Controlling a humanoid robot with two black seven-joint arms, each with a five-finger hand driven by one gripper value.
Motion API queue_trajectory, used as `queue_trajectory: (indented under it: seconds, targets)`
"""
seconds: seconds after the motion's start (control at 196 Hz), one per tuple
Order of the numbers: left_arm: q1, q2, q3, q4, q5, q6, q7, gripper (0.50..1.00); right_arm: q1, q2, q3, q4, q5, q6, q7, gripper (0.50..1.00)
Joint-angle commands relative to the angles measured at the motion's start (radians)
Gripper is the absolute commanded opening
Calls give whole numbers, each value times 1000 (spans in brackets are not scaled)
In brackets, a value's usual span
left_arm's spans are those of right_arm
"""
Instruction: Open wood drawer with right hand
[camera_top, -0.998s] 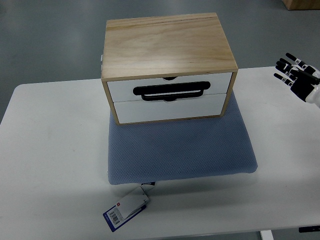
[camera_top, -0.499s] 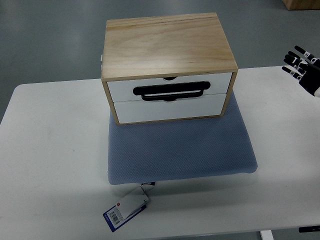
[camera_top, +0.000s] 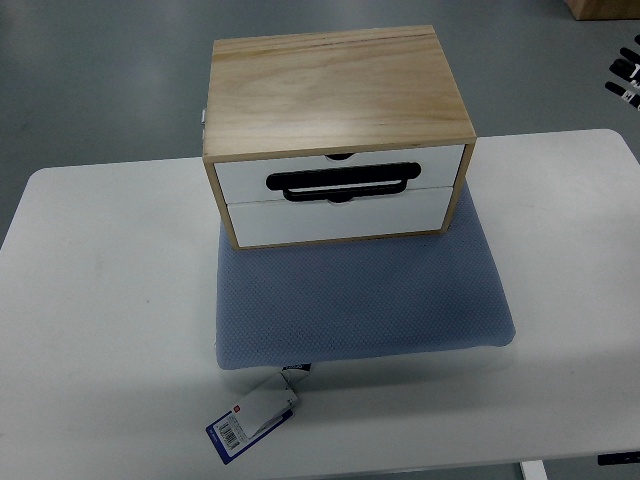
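Top view: we see a wood drawer box (camera_top: 335, 95) standing on a blue-grey cushion mat (camera_top: 360, 300), toward the mat's far edge, the whole on a white table (camera_top: 100, 330). The box has a plain pale-wood top and two white drawer fronts facing us. The upper drawer (camera_top: 340, 175) and lower drawer (camera_top: 335, 218) both sit flush with the frame, shut. A black bar handle (camera_top: 340, 183) runs across the seam between the two fronts. A small notch shows at the top edge of the upper front.

The right hand (camera_top: 627, 72) shows only as a few black-and-white fingertips at the picture's right edge, high up and well apart from the box, off beyond the table's far right corner. We cannot tell whether its fingers are spread or curled; too little is in frame.

A blue-and-white tag with a barcode (camera_top: 252, 418) lies on the table just beside the mat's near edge.
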Motion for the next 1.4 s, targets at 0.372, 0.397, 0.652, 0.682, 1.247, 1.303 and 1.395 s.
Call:
queue_trajectory:
  seconds: [0.372, 0.397, 0.652, 0.682, 1.247, 1.303, 1.395]
  targets:
    - [0, 0, 0, 0, 0, 0, 0, 1000, 298, -145, -110, 111, -31, 298, -29, 930]
    - [0, 0, 0, 0, 0, 0, 0, 1000, 301, -145, -110, 122, -42, 318, -38, 930]
    - [0, 0, 0, 0, 0, 0, 0, 1000, 364, -130, -110, 209, -212, 358, -80, 928]
    - [0, 0, 0, 0, 0, 0, 0, 1000, 364, -130, -110, 209, -212, 358, -80, 928]
    - [1, 0, 0, 0, 0, 0, 0, 1000, 666, -137, -440, 300, -253, 358, -147, 928]
    - [1, 0, 0, 0, 0, 0, 0, 1000, 689, -133, -474, 300, -269, 358, -147, 928]
    - [1, 0, 0, 0, 0, 0, 0, 1000, 735, -113, -529, 304, -295, 358, -147, 928]
